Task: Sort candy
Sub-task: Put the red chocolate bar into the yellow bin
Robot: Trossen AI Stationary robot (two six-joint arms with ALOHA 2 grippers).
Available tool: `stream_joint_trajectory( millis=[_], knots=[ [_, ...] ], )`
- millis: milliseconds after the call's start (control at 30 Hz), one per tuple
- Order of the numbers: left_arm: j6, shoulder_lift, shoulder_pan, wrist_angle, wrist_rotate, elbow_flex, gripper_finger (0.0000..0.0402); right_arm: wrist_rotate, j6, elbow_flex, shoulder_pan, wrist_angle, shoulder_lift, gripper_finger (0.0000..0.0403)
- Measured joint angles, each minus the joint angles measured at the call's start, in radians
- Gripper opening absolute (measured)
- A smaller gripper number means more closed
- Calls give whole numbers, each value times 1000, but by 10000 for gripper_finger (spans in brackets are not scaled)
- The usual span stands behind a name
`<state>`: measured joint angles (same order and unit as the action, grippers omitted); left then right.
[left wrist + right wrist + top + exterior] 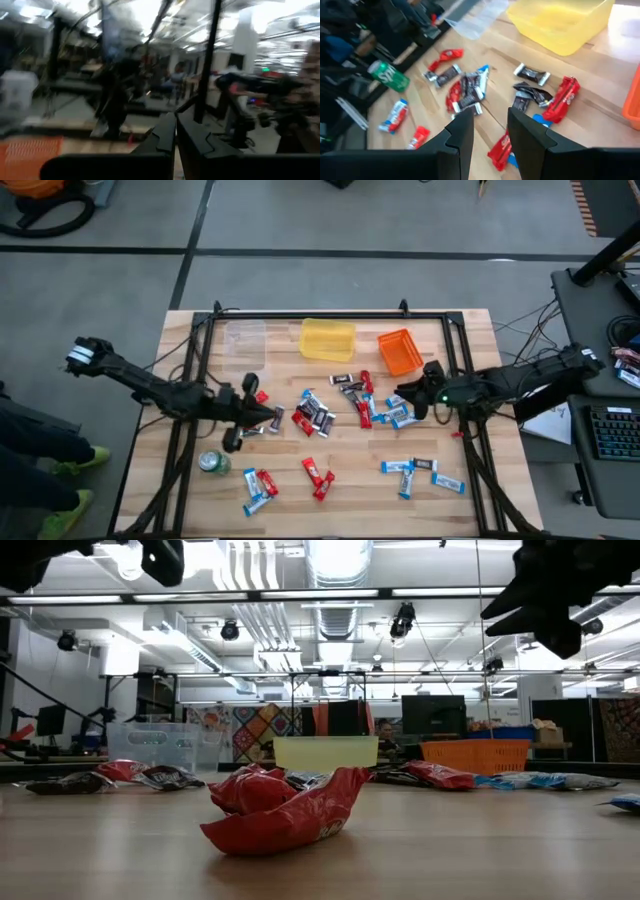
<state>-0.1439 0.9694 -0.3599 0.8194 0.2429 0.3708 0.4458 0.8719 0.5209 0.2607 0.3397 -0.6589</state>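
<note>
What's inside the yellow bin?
Nothing that shows. From above, the yellow bin looks bare inside, with no candy in it. The right wrist view shows most of its floor bare too; one far corner is cut off.

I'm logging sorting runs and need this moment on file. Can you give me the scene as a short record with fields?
bins: clear bin, yellow bin, orange bin, all holding nothing
candy: candy scattered on the table, unsorted
other item: green can
left hand: left hand shut, over the table's left part
right hand: right hand open, holding nothing, above the candy
</note>
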Motion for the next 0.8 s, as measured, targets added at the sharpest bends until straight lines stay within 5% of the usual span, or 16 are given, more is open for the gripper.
stream_joint_trajectory(
  millis=[333,800],
  knots=[
    [-179,33,-2,-719,36,220,0,0,-34,90,0,-14,-133,109],
    [-127,-106,-8,-750,36,72,0,-3,11,167,-35,-100,-334,109]
  ],
)
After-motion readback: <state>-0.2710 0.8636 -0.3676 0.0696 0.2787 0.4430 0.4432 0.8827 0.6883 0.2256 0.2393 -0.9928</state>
